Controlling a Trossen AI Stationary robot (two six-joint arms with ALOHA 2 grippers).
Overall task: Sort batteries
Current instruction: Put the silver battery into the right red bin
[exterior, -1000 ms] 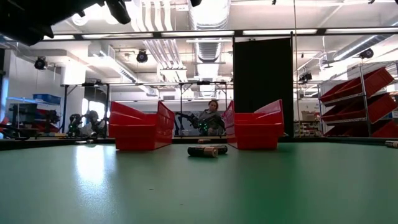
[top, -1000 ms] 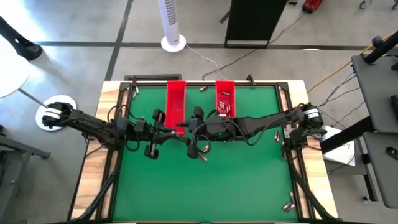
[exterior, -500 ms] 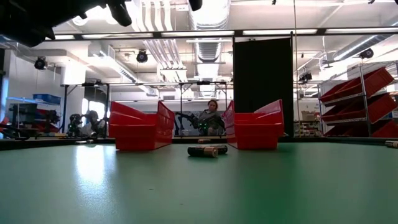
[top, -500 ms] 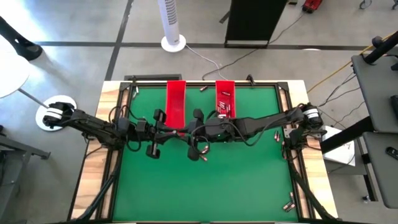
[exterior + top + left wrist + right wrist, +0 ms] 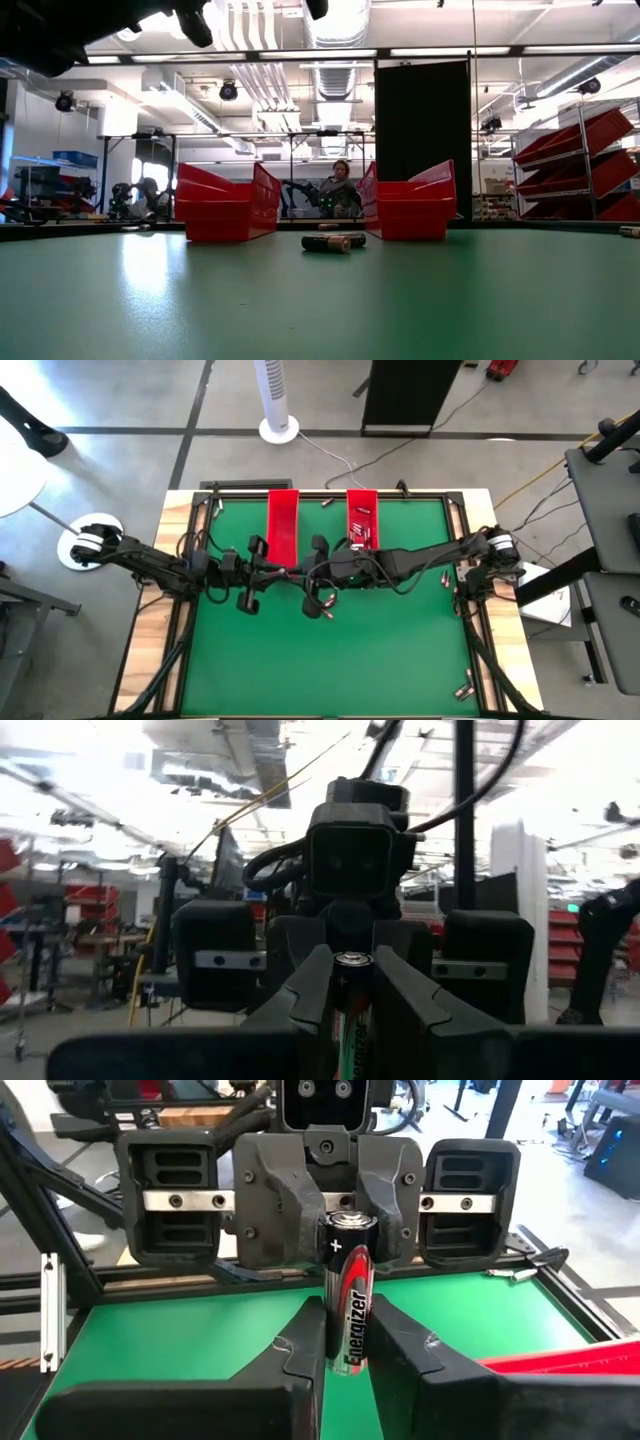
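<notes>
Evidently the risk here is a dropped handover. One battery [image 5: 346, 1305] hangs in the air over the middle of the bench [image 5: 400, 650], just off the end of one red tray [image 5: 283, 525] that points away from the far edge. Both claws have it at once. The right claw [image 5: 345, 1350] is closed on the battery's lower half, its two dark fingers pressing the label from either side. The left claw [image 5: 352, 995] faces it head-on and is closed on the other end.

If one claw lets go before the other's hold is firm, the smooth round cell could slip out and fall to the green surface, then roll. If both pull while clamped, or if the two are a little out of line, the battery could twist in the fingers and end up skewed for placing. A release over the wrong spot might also send it among the loose batteries [image 5: 333, 241] lying between the trays rather than into the second red tray [image 5: 361, 520].

The battery's long axis runs roughly upright, across the line joining the two claws. Its end marked with a plus points up, and the other end down.
</notes>
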